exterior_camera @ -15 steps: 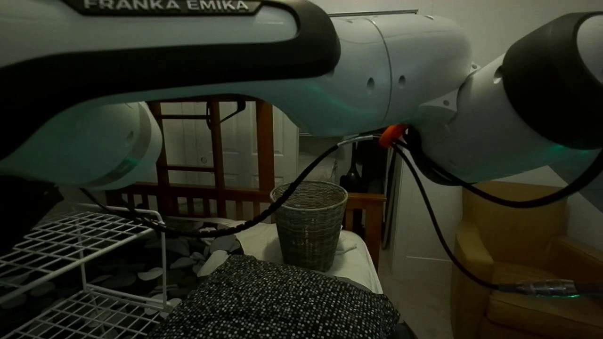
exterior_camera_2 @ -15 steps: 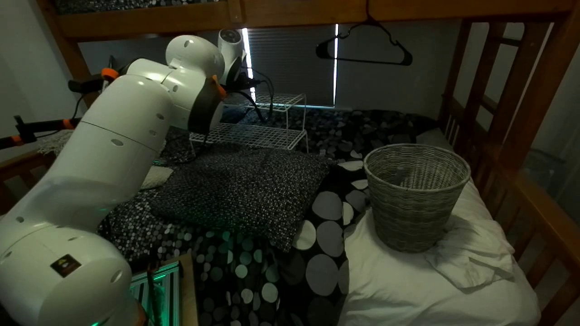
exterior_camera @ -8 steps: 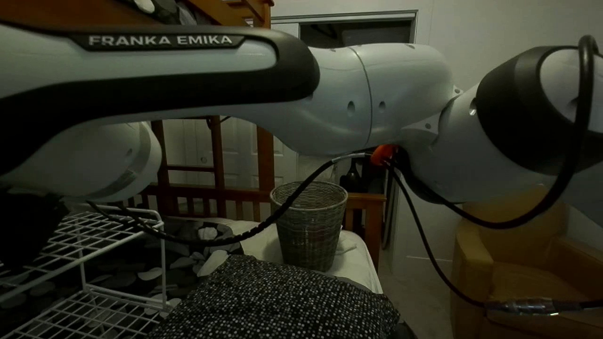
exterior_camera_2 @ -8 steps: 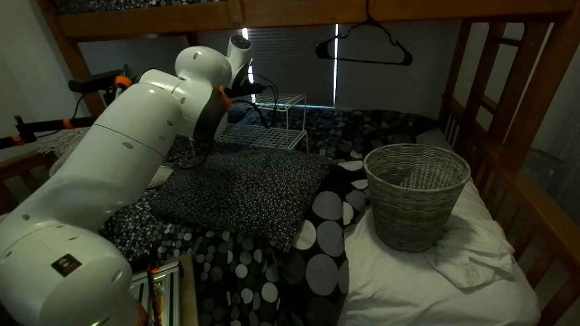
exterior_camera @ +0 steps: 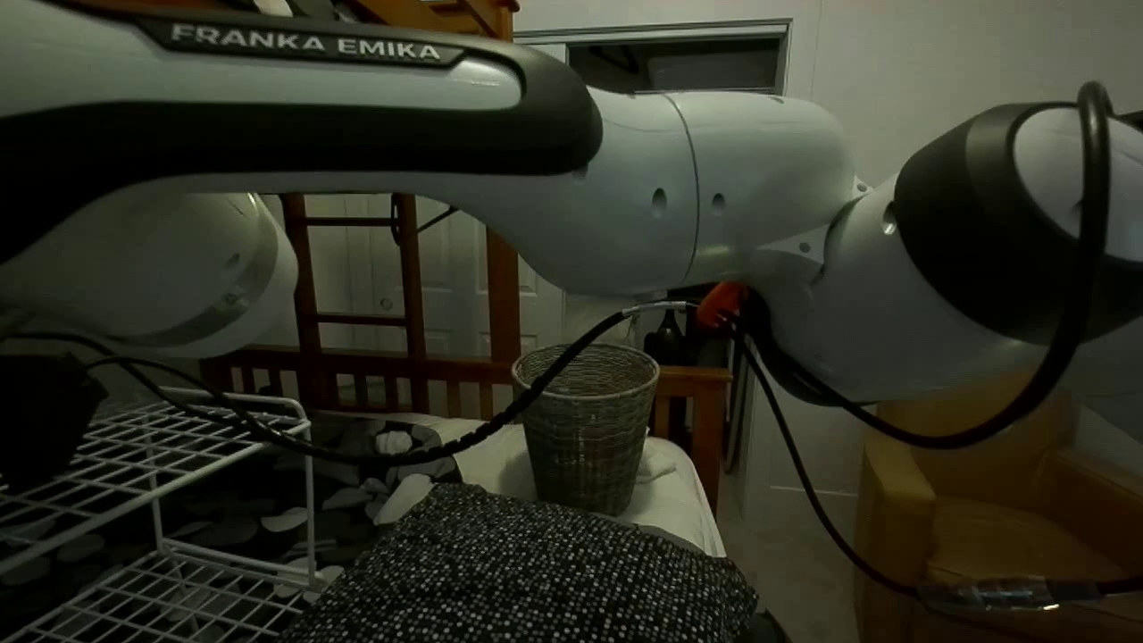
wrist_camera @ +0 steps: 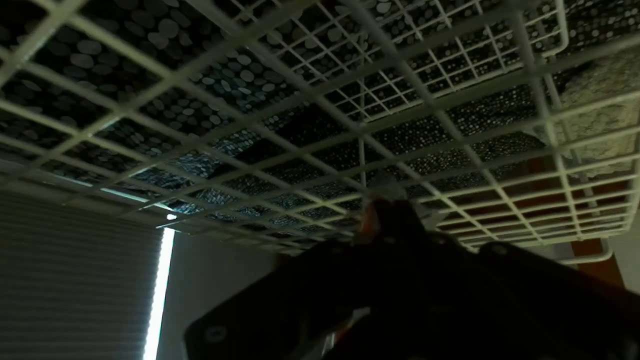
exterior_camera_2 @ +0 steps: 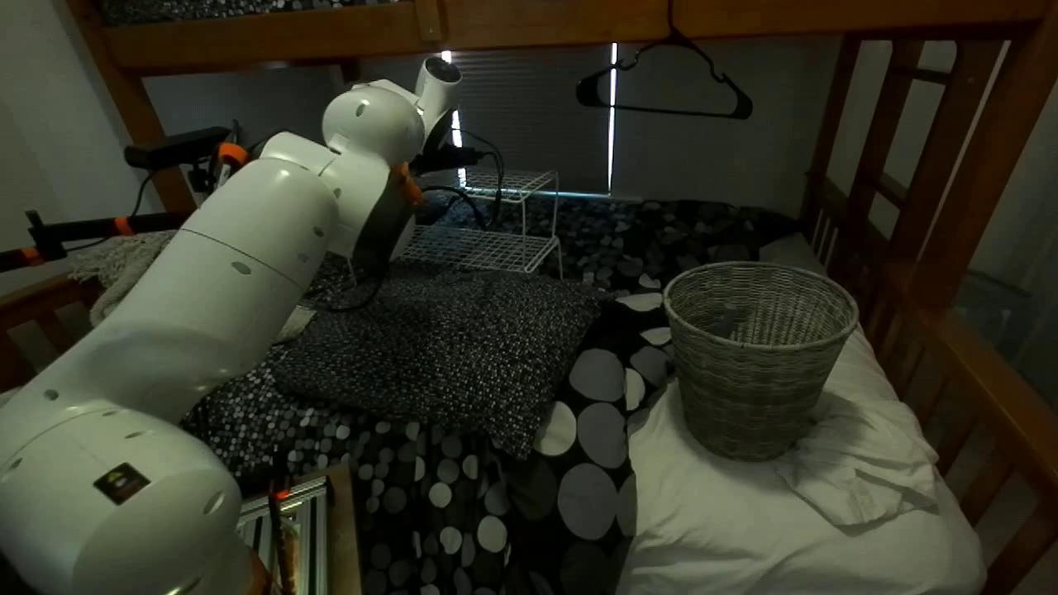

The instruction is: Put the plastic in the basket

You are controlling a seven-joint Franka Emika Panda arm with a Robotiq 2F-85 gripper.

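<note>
In the wrist view my gripper is shut with its fingertips together on crumpled, see-through plastic that has an orange-red patch. Bits of it stick out on both sides of the dark fingers. They are at the wire rack's grid; whether they touch the wires I cannot tell. Both exterior views show the woven grey-beige basket standing upright on the white bedding, well away from the arm. Inside the basket a small dark grey shape is visible. The fingers are out of frame in one exterior view.
The white two-tier wire rack stands on the bed. A dark dotted pillow lies between arm and basket. A black hanger hangs from the upper bunk's rail. A cable loops below the arm.
The arm has come lower and a little to the right in an exterior view, most of it in the first half second. The green glow at its base has gone. The basket has not moved.
</note>
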